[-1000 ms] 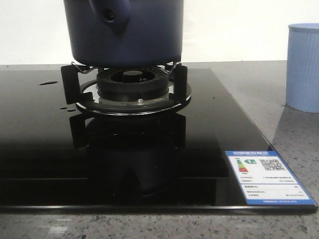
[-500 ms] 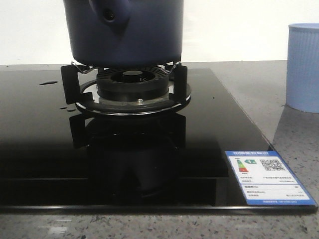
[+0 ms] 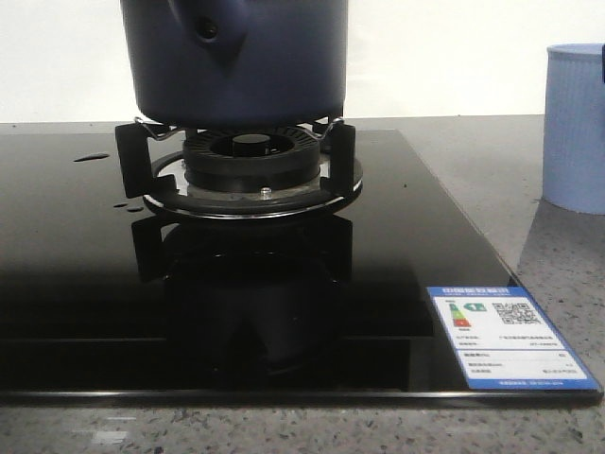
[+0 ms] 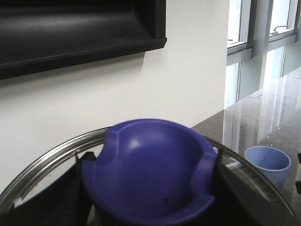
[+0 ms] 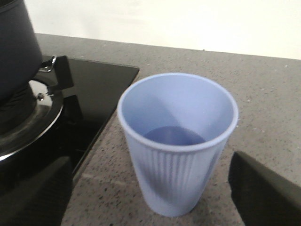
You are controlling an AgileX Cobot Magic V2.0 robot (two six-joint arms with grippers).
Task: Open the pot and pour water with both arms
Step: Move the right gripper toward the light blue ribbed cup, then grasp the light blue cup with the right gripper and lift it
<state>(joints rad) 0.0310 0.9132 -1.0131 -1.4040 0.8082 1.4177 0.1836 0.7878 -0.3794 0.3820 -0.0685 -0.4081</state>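
Note:
The dark navy pot [image 3: 236, 66] stands on the gas burner [image 3: 250, 156], its handle stub [image 3: 210, 28] facing me; its top is cut off in the front view. In the left wrist view my left gripper [image 4: 149, 188] is shut on the blue lid knob [image 4: 150, 165], with the glass lid's steel rim [image 4: 42, 162] around it. I cannot tell whether the lid rests on the pot. My right gripper [image 5: 150, 197] is open, its fingers [image 5: 265, 193] on either side of the pale blue ribbed cup [image 5: 178, 141], apart from it. Only a sliver of my right gripper shows in the front view.
The black glass stove top [image 3: 76, 265] carries an energy label [image 3: 506, 339] at its front right corner. The cup [image 3: 574, 128] stands on the speckled grey counter right of the stove, and shows in the left wrist view [image 4: 267, 162]. A white wall is behind.

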